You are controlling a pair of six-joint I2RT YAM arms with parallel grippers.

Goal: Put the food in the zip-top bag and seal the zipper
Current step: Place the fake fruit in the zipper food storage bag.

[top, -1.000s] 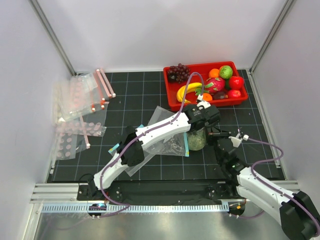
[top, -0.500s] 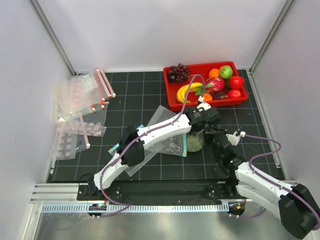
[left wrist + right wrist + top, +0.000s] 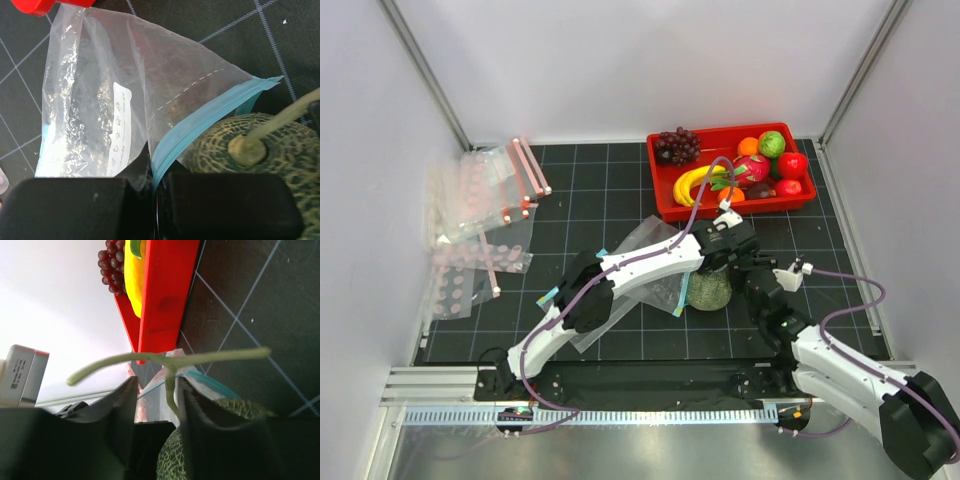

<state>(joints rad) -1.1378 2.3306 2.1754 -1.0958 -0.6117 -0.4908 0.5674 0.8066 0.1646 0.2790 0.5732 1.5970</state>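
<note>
- Now, your left gripper [image 3: 156, 192] is pinched tight on the mouth edge of the zip-top bag [image 3: 100, 100], right at the zipper [image 3: 210, 112]. Hold that pinch firm so the mouth does not sag.
- Your right gripper [image 3: 156, 395] has its jaws apart, with the stem [image 3: 170, 360] loose between them and nothing clamped.
- The melon [image 3: 708, 290] sits on the near side of the red tray [image 3: 658, 190], against the teal strip. You cannot tell whether it is fully past the strip, so nudge it deeper.
- Back the right gripper off along the stem's line, or the stem may snag and drag the melon out.
- The banana [image 3: 688, 183] and the small red fruit [image 3: 792, 164] lie inside the red tray; fetch them next.
</note>
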